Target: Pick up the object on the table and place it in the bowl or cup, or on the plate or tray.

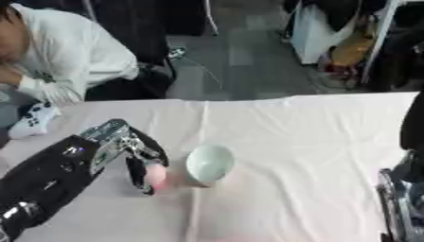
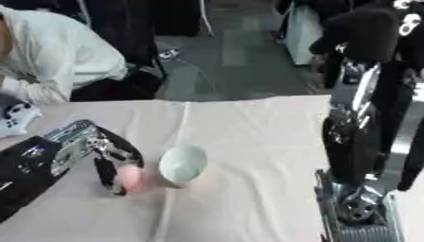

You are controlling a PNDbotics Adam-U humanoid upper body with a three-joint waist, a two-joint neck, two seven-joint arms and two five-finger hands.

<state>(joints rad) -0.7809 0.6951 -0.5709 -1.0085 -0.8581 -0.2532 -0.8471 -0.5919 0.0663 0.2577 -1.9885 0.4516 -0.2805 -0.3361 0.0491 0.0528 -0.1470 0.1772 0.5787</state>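
In the left eye view I have the left robot hand (image 1: pixel 142 160) down on the surface (image 1: pixel 306 142), which is draped in a pale cloth. Its fingers (image 1: pixel 136 176) are curled around a small pink object (image 1: pixel 155 175), pinching it just above the cloth. The pale green bowl (image 1: pixel 208 163) sits just to the right of that object, close enough that I cannot tell whether they touch, and it looks tipped toward me. The right robot hand (image 1: pixel 401 201) shows only as a metal sliver at the right edge.

In the right eye view the right robot hand (image 2: pixel 357 208) is held high at the right; I cannot tell whether its fingers are spread or curled.
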